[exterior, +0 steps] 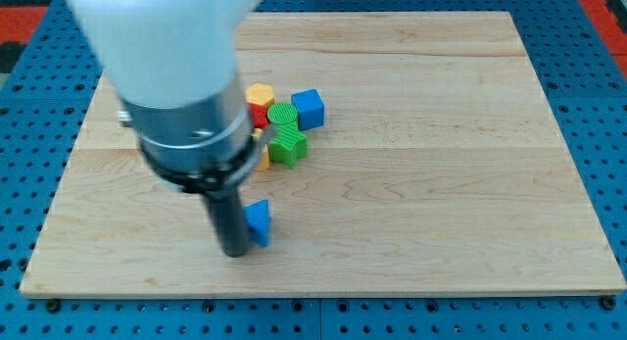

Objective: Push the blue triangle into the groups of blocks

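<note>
The blue triangle (259, 221) lies on the wooden board (421, 183) at the lower centre-left. My tip (236, 252) touches its left side, just below and to the left of it. The group of blocks sits above it: a blue cube (308, 108), a green round block (282, 115), a green star-like block (288, 145), a yellow hexagon (260, 93), a red block (259, 114) and a sliver of orange-yellow block (263, 158). The arm's body hides the group's left part.
The arm's large white and grey body (181, 95) covers the board's upper left. The board's edges border a blue perforated table (598, 105) on all sides.
</note>
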